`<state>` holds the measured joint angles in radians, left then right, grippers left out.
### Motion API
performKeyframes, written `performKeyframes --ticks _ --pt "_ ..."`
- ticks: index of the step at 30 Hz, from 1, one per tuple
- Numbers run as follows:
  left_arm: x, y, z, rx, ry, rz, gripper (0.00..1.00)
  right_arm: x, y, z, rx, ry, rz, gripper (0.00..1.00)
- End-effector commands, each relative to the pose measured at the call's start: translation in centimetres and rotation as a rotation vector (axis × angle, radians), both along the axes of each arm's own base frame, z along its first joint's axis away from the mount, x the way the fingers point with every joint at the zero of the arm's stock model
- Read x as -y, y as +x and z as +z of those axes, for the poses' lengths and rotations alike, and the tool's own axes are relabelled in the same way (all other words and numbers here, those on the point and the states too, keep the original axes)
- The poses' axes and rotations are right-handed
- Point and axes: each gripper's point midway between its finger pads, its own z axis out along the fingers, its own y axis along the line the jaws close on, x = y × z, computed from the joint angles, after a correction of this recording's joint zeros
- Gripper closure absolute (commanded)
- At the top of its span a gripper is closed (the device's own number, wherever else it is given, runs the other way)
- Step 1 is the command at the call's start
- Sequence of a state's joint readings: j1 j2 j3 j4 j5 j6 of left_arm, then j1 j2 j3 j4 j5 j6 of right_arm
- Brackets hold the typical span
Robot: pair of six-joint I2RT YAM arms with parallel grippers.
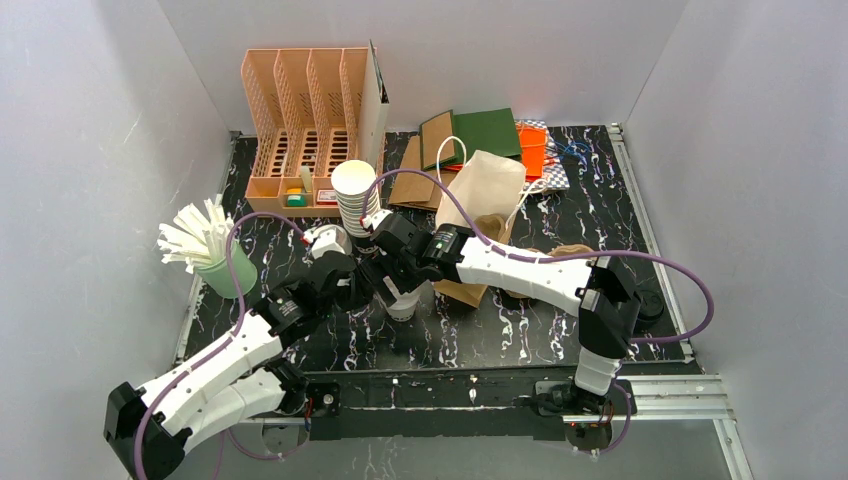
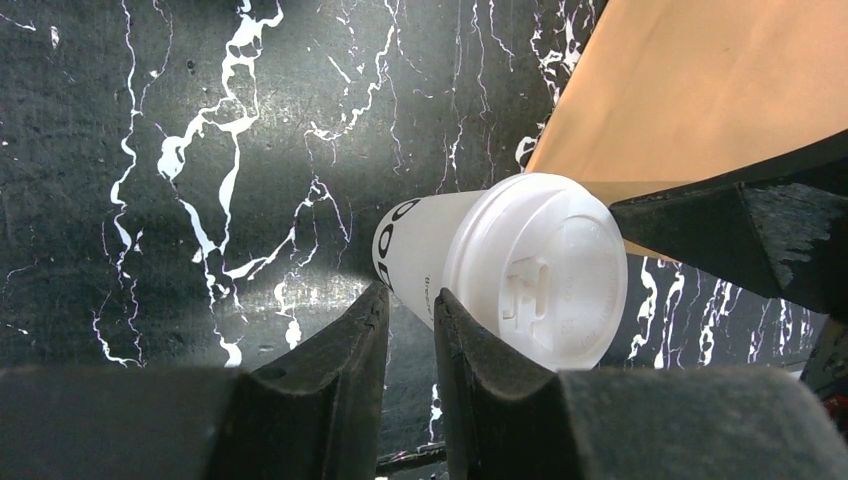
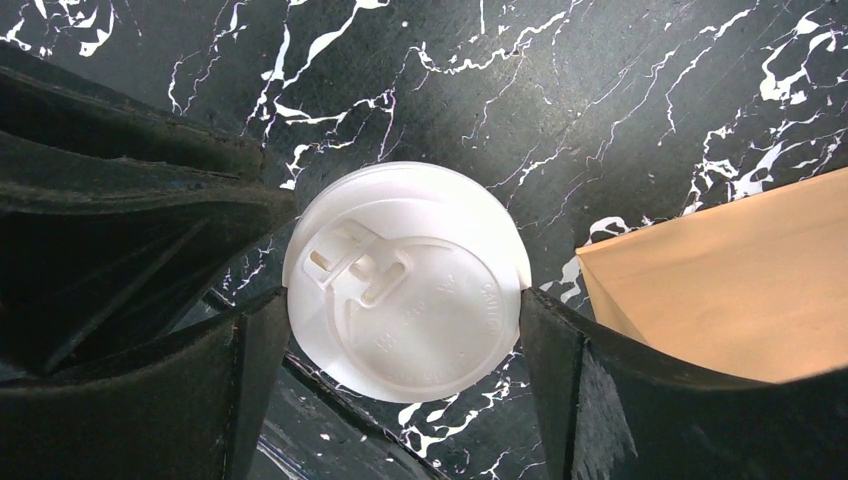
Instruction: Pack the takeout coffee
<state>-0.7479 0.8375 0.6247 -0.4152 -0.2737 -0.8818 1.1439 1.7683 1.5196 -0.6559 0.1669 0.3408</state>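
Right gripper (image 3: 402, 325) hangs wide over the black marbled table (image 3: 620, 90), just beside the brown paper bag (image 3: 730, 270), astride the upright takeout coffee cup (image 1: 402, 305). One finger sits at each edge of its white lid (image 3: 405, 285); whether they press it cannot be told. Left gripper (image 2: 410, 300), narrowed with nothing between its fingers, has its tips close by the cup's wall.

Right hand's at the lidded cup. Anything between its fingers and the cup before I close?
Nothing visible. The right hand straddles the white paper cup with a round white plastic sip lid, one finger on each side. The left hand sits close beside the cup, and a brown paper bag lies beyond one finger.
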Motion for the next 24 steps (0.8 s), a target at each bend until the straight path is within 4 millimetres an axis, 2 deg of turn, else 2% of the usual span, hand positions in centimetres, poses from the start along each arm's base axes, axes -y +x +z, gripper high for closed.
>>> performKeyframes --ticks 1,8,17,24 --pt "-1.1 -0.3 0.1 0.004 0.008 0.043 0.77 -0.7 0.4 1.4 0.021 0.024 -0.002 0.10" --pt "-0.8 -0.7 0.4 0.012 -0.029 0.026 0.73 -0.6 0.2 1.0 0.015 0.014 0.008 0.15" --pt "-0.9 -1.5 -0.3 -0.014 -0.035 0.004 0.70 0.1 -0.3 -0.2 0.013 -0.021 0.027 0.19" --pt "0.4 -2.0 0.1 -0.002 -0.124 -0.034 0.63 0.4 -0.3 -0.2 0.033 -0.038 0.026 0.21"
